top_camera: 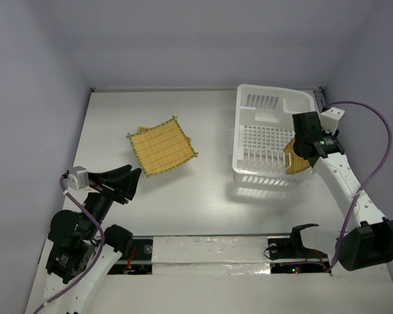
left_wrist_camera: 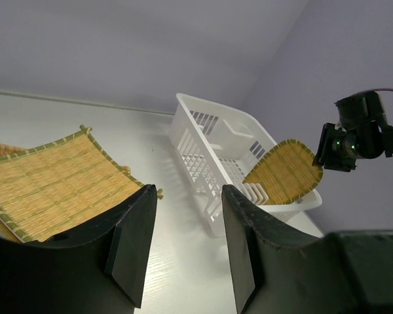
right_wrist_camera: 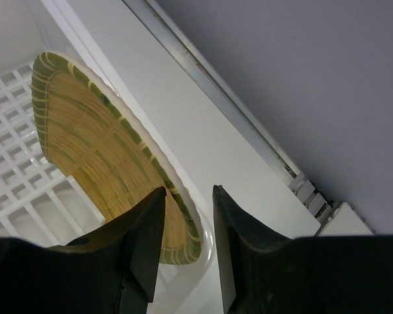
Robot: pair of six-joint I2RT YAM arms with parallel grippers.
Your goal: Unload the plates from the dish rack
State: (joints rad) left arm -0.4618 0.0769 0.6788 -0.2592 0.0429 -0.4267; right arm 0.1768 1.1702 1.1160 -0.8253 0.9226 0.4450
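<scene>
Not yet closed on the edge of a rounded woven plate (top_camera: 293,162), the right gripper (top_camera: 301,150) sits at the right end of the white dish rack (top_camera: 268,134), which stands on the far right part of the table (top_camera: 203,209). In the right wrist view the jaws stand narrow, with the green-banded rim of the plate running in between the two black fingers (right_wrist_camera: 144,226). The plate stands on edge and tilted, its woven face turned toward the rack's grid floor and its upper edge rising above the flared rim. Whether its lower edge touches the rack cannot be told from these views. The rest of the rack shows only its own slats and dividers. Well to the left of the rack, near the middle of the table, the large square plate (top_camera: 162,145) with the grid pattern lies flat, turned a little so that one corner points toward the near side. A second tan plate (left_wrist_camera: 1,150) lies beneath it, mostly hidden, with only bits of its edge showing past the square one's far and right sides. The left gripper (top_camera: 122,183) hangs over the near left part of the table, just near of the square plate and pointing toward it. Its jaws are spread wide with nothing between them, and the left wrist view shows bare table in the gap.
</scene>
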